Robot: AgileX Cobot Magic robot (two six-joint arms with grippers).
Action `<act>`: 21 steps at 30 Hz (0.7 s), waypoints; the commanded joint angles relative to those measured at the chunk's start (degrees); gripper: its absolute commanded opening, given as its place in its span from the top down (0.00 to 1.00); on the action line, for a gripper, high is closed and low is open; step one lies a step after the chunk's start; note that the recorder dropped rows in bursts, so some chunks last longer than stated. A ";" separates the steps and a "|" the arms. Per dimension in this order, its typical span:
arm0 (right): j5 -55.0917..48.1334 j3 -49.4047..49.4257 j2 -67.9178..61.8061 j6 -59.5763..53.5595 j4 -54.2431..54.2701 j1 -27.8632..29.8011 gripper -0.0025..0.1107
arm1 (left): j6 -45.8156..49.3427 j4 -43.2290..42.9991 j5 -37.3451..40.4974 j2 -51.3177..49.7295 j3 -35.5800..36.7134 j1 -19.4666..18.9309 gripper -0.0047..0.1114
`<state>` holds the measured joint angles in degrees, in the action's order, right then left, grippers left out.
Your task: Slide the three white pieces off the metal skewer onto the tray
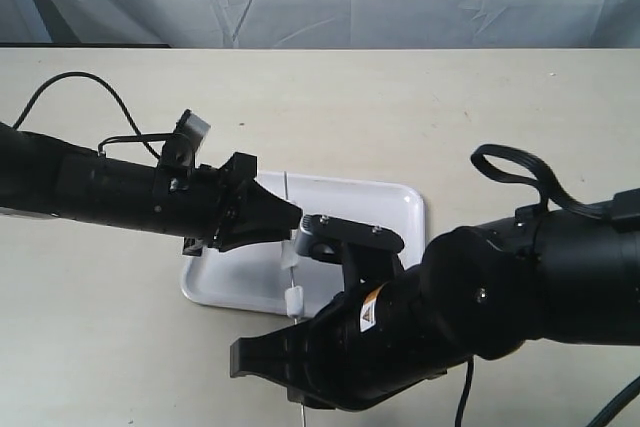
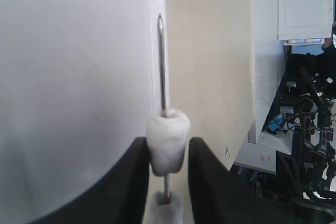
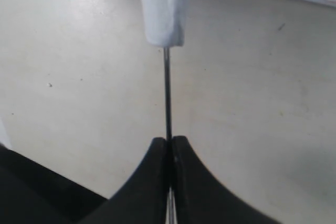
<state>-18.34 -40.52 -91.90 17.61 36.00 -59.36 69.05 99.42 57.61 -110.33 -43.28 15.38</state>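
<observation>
step: stripping the first piece; all pieces seen are sitting on the rod, none lying on the tray yet
right gripper [image 3: 169, 142]: jaws are pressing fully together on the metal skewer [image 3: 167, 93], anchoring its rear end
left gripper [image 2: 168, 148]: fingers are bracketing the front white piece [image 2: 167, 129] and look to be touching both its sides, so it is pinching that piece
skewer position: it is pointing out over the tray [image 2: 79, 77], bare tip reaching to the tray's far rim
other pieces: a second white piece [image 2: 164, 211] is sitting just behind the front one; the right wrist view is showing one piece [image 3: 164, 9] up the rod, apart from the jaws; cannot tell if it is the same one
third piece: not confirmable in any single view
table [image 3: 252, 77]: lying under the rear of the rod, so a piece dropping there is missing the tray
next move, judged: left is needing to push tipward along the rod while right is holding firm
risk, judged: soft piece squashing or slipping from the pinch
</observation>
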 commanded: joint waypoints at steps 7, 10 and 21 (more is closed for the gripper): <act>-4.03 0.20 0.36 -0.40 0.52 -0.14 0.98 | 0.56 0.53 -1.49 -0.04 -0.13 0.14 0.75; -5.10 0.20 0.36 -0.40 0.86 -0.14 0.98 | 0.56 0.53 -1.89 -0.28 -0.13 0.14 0.75; -5.34 0.20 0.36 -1.56 2.19 -0.14 0.98 | 0.56 0.53 -3.32 -0.28 -0.13 0.14 0.79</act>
<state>-23.33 -40.52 -91.90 17.14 38.04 -59.36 69.39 99.42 54.84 -110.43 -43.28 15.47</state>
